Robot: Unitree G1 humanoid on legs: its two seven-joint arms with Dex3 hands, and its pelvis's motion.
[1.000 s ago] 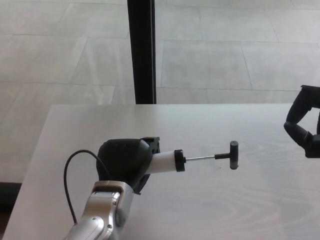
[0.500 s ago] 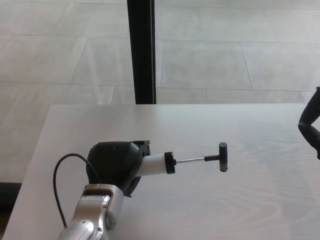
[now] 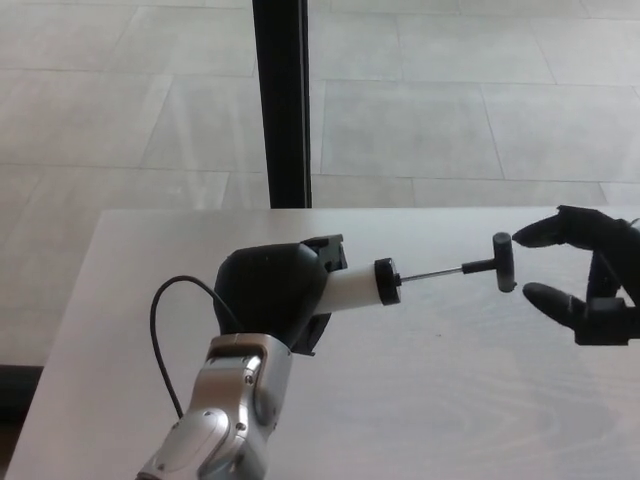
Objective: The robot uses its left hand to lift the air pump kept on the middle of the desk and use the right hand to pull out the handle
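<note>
Robot holding a small air pump above a pale desk.

The left hand (image 3: 272,292) is wrapped around the white air pump (image 3: 352,289), held level above the desk (image 3: 450,400). The right hand (image 3: 580,280), fingers apart and empty, sits just beside the black T-handle (image 3: 501,262). The pump looks light and rigid; the crossbar seems the best place to grip.

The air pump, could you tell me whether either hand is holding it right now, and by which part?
The left hand holds the air pump by its white barrel. The right hand is open beside the T-handle, holding nothing.
</note>
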